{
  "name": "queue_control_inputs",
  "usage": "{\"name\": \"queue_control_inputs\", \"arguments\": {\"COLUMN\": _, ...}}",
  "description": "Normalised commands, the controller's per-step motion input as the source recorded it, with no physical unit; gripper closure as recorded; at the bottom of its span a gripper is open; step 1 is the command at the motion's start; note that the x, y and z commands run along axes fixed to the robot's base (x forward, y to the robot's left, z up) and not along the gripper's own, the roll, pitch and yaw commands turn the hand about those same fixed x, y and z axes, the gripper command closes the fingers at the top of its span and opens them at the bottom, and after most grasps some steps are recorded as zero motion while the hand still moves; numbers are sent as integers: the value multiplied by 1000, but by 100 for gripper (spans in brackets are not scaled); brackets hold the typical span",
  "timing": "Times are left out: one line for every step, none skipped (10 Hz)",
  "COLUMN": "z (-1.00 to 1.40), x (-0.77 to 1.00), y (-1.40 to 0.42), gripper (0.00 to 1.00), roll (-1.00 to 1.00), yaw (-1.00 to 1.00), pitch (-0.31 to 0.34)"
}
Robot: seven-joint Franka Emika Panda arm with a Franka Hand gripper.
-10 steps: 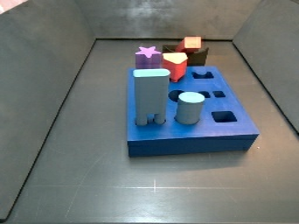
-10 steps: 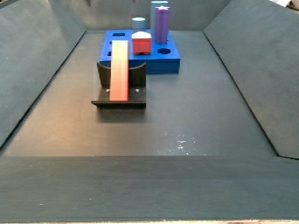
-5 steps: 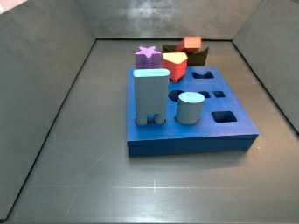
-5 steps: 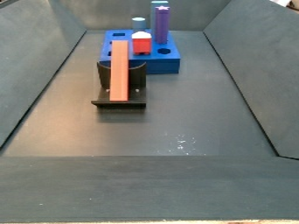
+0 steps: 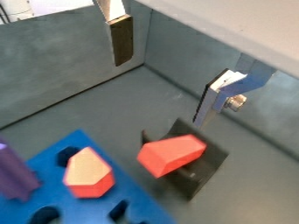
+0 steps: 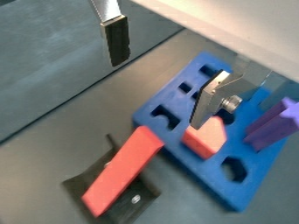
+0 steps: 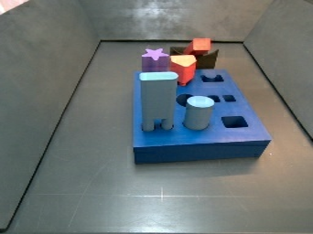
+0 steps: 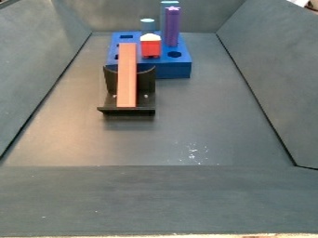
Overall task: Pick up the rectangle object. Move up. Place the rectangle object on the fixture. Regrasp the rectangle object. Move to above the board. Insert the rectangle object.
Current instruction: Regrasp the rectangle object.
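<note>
The red rectangle object (image 8: 126, 76) lies lengthwise on the dark fixture (image 8: 125, 109), which stands a little apart from the blue board (image 8: 181, 65). In a side view only its square end (image 7: 199, 44) shows behind the board (image 7: 202, 139). My gripper is out of both side views. In both wrist views it hangs open and empty, high above the floor: the gripper (image 5: 170, 68) is above the rectangle object (image 5: 170, 154) and fixture (image 5: 201, 172), and the gripper (image 6: 163, 70) is above the board's edge (image 6: 176, 94), with the rectangle object (image 6: 122, 166) below. Nothing is between the fingers (image 6: 115, 39).
On the board stand a tall light-blue arch block (image 7: 156, 101), a light-blue cylinder (image 7: 199, 113), a purple star post (image 7: 154, 57) and a short red shield-topped peg (image 7: 184, 67). Several cut-out holes are open. Grey walls enclose the dark floor (image 8: 187, 139).
</note>
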Motion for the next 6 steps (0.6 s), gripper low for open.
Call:
{"name": "queue_control_inputs", "arguments": {"z": 3, "x": 3, "y": -20, "gripper": 0, "roll": 1000, "yaw": 29, "pitch": -1}}
{"name": "queue_control_inputs", "arguments": {"z": 3, "x": 12, "y": -22, "gripper": 0, "roll": 1000, "yaw": 30, "pitch": 6}}
{"name": "queue_control_inputs", "arguments": {"z": 0, "x": 23, "y": -25, "gripper": 0, "roll": 1000, "yaw": 31, "pitch": 13}}
{"name": "queue_control_inputs", "arguments": {"z": -4, "x": 35, "y": -27, "gripper": 0, "roll": 1000, "yaw": 33, "pitch": 26}}
{"name": "queue_control_inputs", "arguments": {"z": -6, "x": 48, "y": -29, "gripper": 0, "roll": 1000, "yaw": 37, "pitch": 37}}
{"name": "queue_control_inputs", "arguments": {"z": -2, "x": 62, "y": -31, "gripper": 0, "roll": 1000, "yaw": 42, "pitch": 58}}
